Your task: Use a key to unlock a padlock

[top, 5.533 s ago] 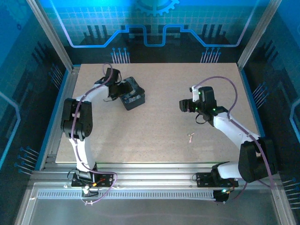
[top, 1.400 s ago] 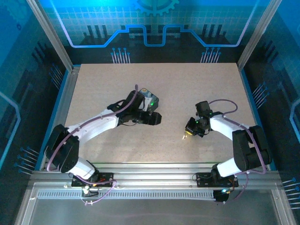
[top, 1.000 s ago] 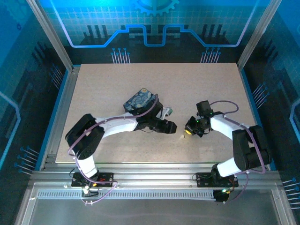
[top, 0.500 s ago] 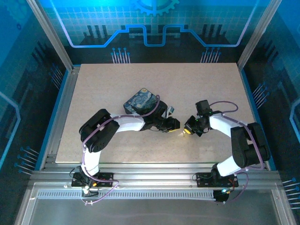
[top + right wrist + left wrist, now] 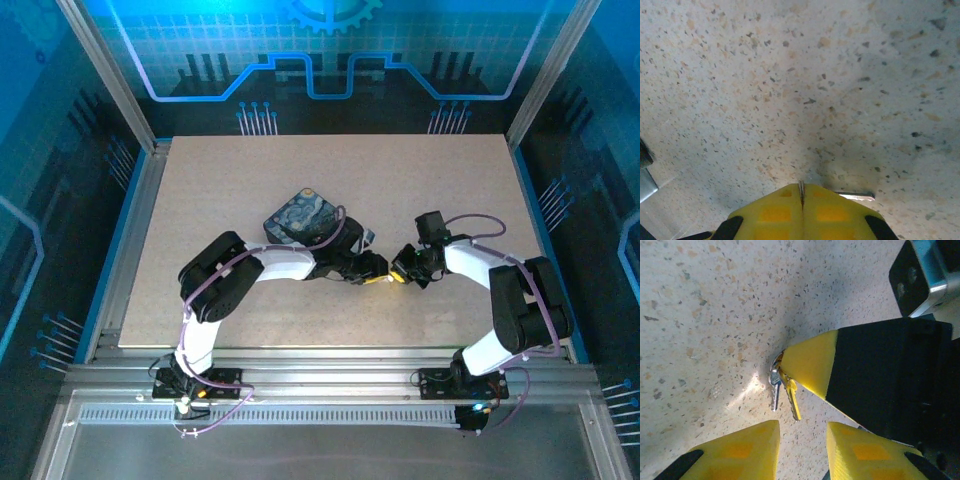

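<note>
Pale tabletop (image 5: 450,190), beige, flecked all over with dark and tan specks, matt but for a faint glare just ahead of the left gripper (image 5: 802,450). Lying flat on it back behind that gripper, close beside its forearm: dark blue swirl-painted tin (image 5: 296,216), set askew to the board's edges. Right at the tip of the right gripper (image 5: 398,277): small key ring (image 5: 773,374) with a silvery key (image 5: 775,396) and a yellow-tinted second key (image 5: 794,404), blades pointing toward the left gripper, low against the surface amid a soft shadow; touching or just lifted, impossible to tell.
</note>
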Robot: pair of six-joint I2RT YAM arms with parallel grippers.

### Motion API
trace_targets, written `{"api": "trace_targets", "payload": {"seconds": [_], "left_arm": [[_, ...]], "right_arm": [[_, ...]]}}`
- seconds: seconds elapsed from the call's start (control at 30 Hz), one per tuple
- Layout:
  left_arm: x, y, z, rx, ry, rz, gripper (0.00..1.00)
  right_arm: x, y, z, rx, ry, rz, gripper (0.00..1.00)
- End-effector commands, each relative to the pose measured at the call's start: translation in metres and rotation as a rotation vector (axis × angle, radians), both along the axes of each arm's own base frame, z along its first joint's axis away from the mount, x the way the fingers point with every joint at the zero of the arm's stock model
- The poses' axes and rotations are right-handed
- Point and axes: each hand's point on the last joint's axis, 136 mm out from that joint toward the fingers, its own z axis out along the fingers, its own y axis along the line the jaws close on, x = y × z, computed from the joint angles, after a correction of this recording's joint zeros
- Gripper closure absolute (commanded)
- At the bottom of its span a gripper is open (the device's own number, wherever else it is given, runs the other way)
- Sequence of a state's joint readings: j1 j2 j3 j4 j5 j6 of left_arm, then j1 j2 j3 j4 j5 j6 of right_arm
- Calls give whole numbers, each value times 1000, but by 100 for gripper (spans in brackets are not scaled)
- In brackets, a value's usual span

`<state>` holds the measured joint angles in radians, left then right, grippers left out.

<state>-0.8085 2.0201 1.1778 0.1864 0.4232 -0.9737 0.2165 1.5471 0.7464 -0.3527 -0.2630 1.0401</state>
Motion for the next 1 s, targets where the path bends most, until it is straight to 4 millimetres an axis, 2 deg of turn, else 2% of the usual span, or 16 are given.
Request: {"api": "trace_targets", "payload": {"seconds": [0.0,0.4,0.57,0.7,0.8,0.97], "left_arm": [[2,-6,-8,11,23,16,71],[6,-11,-14,14,23,1,82],[6,-12,-15,-5,5,-49,98],[6,-8,-10,-23,-31,-111,100],[4,-2,-6,-28,-66,-172,100],[-8,10,14,-48,-139,-315,100]], "right_arm": [[2,5,-1,8,2,-6,100],[1,8,0,21,-4,6,100],[1,10,1,30,-9,18,100],[1,9,5,21,-27,42,100],[2,9,11,9,-55,86,92],[14,9,38,30,-224,235,59]]}}
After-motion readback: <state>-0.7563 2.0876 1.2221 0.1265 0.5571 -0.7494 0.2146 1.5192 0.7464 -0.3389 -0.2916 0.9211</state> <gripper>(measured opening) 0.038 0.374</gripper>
